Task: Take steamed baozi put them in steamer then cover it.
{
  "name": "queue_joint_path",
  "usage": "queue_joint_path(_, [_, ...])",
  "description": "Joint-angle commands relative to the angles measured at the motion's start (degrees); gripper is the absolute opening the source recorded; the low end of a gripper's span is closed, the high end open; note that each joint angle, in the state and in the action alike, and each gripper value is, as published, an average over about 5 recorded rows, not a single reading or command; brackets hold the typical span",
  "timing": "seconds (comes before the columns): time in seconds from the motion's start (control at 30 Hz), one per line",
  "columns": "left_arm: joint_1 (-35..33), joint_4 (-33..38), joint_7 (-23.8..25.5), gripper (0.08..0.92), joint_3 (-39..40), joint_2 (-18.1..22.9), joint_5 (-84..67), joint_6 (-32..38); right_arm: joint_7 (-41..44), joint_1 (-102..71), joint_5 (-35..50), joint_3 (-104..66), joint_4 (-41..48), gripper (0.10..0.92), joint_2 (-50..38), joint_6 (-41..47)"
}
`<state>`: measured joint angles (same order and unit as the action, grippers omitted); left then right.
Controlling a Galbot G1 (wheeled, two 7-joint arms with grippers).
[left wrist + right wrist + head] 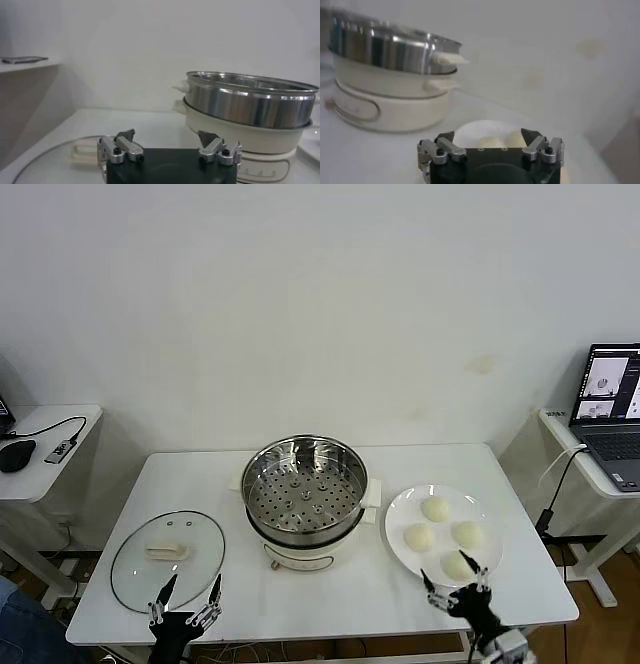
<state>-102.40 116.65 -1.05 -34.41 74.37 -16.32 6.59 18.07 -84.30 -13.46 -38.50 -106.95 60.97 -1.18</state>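
I see the round stainless-steel steamer [304, 492] with its perforated steel tray sitting on a white electric base at the middle of the white table [320, 584]. The pot is uncovered, and nothing lies on the tray.

To my left of the pot, the round clear glass cover [167, 561] with a metal rim and cream-white rectangular handle lies flat on the table, near the front edge. My left gripper [186, 592] hovers at that front edge, just over the near rim of the lid, with its fingers spread wide and nothing between them. In the left wrist view the left gripper [169, 140] shows the same released stance, with the lid's handle low behind it and the steamer [250, 107] off to one side.

To my right of the pot, a flat white plate [400, 509] carries the four small round cream-white steamed baozi [434, 508], grouped close together. My right gripper [458, 581] hangs at the front of the plate, just by the nearest bun, fingers fully apart and grasping nothing. The right wrist view shows the right gripper [490, 139] open above the buns [485, 136], with the steamer [390, 80] beyond.

A laptop [612, 409] stands open on a side desk at the far right, and a black mouse [15, 454] rests on another side table at the far left.
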Motion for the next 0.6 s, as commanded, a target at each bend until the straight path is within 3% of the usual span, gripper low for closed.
queue_joint_path(0.03, [1.2, -0.2, 0.2, 0.823, -0.4, -0.7, 1.7, -0.2, 10.4, 14.9, -13.8, 1.7, 5.6, 0.823, -16.0, 4.3])
queue_joint_path(0.17, [1.3, -0.5, 0.4, 0.823, -1.0, -1.0, 2.3, 0.0, 16.2, 25.2, -15.1, 9.9, 10.2, 0.823, -22.2, 3.8])
queue_joint_path(0.33, [1.2, 0.0, 0.7, 0.823, -1.7, -0.8, 4.0, 0.1, 25.9, 42.8, -10.7, 26.1, 16.1, 0.823, -27.8, 5.3])
queue_joint_path(0.6, [0.8, 0.6, 0.7, 0.823, -2.7, -0.2, 4.9, 0.1, 39.4, 68.1, -2.3, 55.5, 26.5, 0.823, -29.0, 8.3])
